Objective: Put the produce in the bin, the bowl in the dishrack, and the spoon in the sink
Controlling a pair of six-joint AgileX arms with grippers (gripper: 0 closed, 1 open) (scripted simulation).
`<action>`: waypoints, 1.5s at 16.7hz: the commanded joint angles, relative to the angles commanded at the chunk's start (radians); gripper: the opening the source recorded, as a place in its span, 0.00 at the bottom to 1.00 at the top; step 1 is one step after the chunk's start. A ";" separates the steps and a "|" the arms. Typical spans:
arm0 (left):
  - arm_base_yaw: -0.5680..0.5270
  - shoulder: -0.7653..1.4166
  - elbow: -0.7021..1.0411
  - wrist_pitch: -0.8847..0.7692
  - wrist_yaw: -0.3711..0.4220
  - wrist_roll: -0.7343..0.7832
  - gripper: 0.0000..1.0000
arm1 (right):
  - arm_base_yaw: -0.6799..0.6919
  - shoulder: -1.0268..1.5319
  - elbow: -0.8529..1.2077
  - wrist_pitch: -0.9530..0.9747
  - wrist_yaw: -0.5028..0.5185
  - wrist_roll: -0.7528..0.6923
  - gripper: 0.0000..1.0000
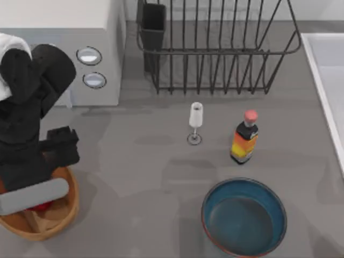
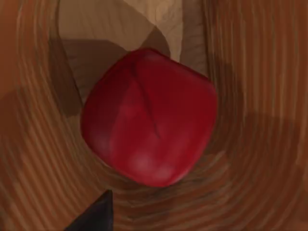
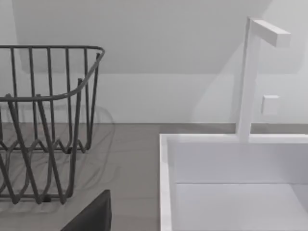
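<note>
**Grey bench, pepper down in the bin**

Grey bench (image 1: 134, 177) carries one bin (image 1: 59, 217), one produce (image 2: 147, 122) lying inside it, one bowl (image 1: 244, 217), one dishrack (image 1: 215, 51), one sink (image 3: 231, 163). My left gripper (image 1: 40, 201) hangs over the bin; whether its jaws are parted I cannot tell. I'd lift straight up, clearing the wooden rim.

The produce (image 2: 149, 122) is red, smooth and shiny, like wax. The bin (image 1: 59, 217) around it is orange-brown smooth wood with a striped grain. The dishrack (image 1: 215, 51) is thin dark wire, like metal, and its corner cup (image 1: 153, 27) looks like matt black plastic. The bowl (image 1: 244, 217) is smooth and a bit shiny inside. The sink (image 3: 231, 183) is pale, smooth and matt. The table (image 1: 145, 177) is flat, dull grey.
</note>
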 joint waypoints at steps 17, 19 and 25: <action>0.122 -0.657 -0.490 0.527 0.126 -0.949 1.00 | 0.000 0.000 0.000 0.000 0.000 0.000 1.00; 0.128 -0.723 -0.539 0.581 0.139 -1.048 1.00 | 0.000 0.000 0.000 0.000 0.000 0.000 1.00; 0.146 -0.904 -0.676 0.729 0.175 -1.330 1.00 | 0.000 0.000 0.000 0.000 0.000 0.000 1.00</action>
